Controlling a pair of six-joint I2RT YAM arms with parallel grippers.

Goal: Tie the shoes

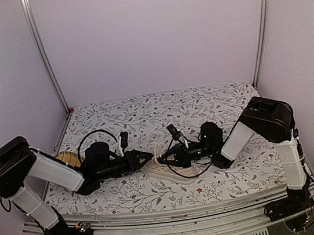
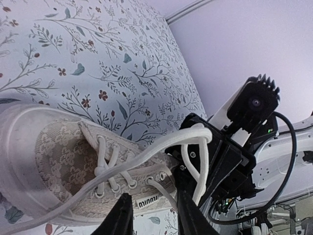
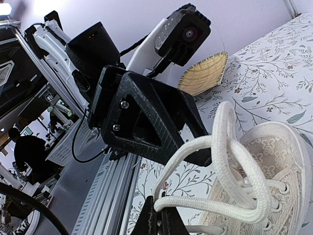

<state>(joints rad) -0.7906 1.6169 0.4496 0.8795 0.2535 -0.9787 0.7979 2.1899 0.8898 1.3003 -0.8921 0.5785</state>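
Tying step at the shoe, which sits on the counter close to its near edge, about midway between the left and right edges. The right fingers are pressed together and appear clamped on one end of the lace, which rises from them in a loop that crosses itself above the eyelets. The left fingers stand apart. A strand runs from an eyelet into the gap between them, and another part of the loop appears hooked around the tip of one of them. The loop looks only half formed, so the knot is judged not yet drawn. To do the step well, the left fingers should close fully on the strand before any pull and the right hold should not slacken. The two ends should then be drawn low and evenly toward the left and right edges. An upward or lopsided pull would likely lift or drag the light shoe, and the hooked lace could slip off the finger. The counter is covered in a pale cloth printed with leaves and small flowers, and a yellow woven mat lies near its left edge. Plain lilac walls and metal posts enclose it. Beyond the near edge the room is cluttered and blurred.
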